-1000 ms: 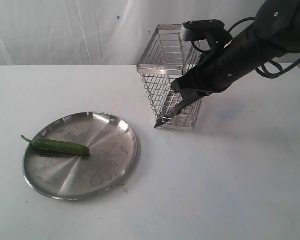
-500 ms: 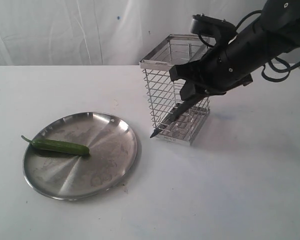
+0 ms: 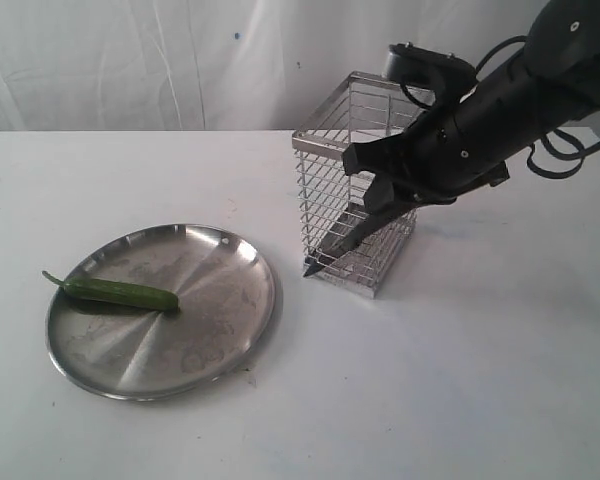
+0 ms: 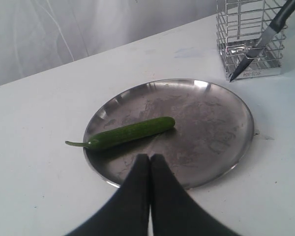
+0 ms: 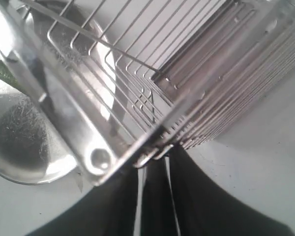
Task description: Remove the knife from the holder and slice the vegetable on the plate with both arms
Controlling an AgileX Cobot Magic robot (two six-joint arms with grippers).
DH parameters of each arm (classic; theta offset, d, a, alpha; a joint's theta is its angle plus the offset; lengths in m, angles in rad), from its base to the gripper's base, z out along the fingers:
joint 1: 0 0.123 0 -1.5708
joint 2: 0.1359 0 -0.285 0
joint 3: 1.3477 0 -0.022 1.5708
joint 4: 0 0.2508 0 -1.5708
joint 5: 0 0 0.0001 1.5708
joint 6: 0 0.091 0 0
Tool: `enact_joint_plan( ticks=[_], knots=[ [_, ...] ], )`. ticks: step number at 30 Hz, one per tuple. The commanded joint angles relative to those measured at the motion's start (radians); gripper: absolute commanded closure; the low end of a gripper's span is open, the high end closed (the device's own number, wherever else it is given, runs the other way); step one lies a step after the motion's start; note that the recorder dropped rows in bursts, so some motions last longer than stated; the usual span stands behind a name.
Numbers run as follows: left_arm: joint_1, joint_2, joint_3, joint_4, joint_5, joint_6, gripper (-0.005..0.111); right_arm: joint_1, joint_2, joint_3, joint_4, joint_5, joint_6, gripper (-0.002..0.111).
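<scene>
The green vegetable [image 3: 120,292] lies on the left part of the round steel plate [image 3: 210,340]. The wire holder [image 3: 330,170] stands upright behind and to the right of the plate. My right gripper [image 3: 378,198] is around the handle of the black knife [image 3: 342,235]. The blade slants down across the holder's front, and its tip is by the holder's base. Whether it passes through the wires I cannot tell. In the right wrist view the holder [image 5: 137,88] presses against my fingertips [image 5: 196,177]. My left gripper [image 4: 150,158] is shut and empty, short of the plate's [image 4: 211,128] near rim.
The white table [image 3: 460,380] stretches in front and to the right of the holder. A white curtain [image 3: 130,60] hangs along the back. The left arm does not show in the exterior view.
The holder still stands upright and has slid right. My right gripper has shifted slightly with the knife. Vegetable and plate have not moved.
</scene>
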State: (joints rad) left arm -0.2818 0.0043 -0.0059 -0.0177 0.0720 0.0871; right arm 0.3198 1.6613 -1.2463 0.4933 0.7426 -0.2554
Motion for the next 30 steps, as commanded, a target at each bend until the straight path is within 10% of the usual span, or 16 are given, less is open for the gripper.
enact_joint_plan(
  ticks=[1, 30],
  knots=[
    [0.001, -0.004, 0.006, -0.004, 0.003, -0.003, 0.107, -0.006, -0.014, 0.003, 0.007, 0.001, -0.006, 0.062],
    [0.001, -0.004, 0.006, -0.004, 0.003, -0.001, 0.107, -0.062, -0.099, 0.151, 0.100, -0.015, 0.064, 0.061]
  ],
)
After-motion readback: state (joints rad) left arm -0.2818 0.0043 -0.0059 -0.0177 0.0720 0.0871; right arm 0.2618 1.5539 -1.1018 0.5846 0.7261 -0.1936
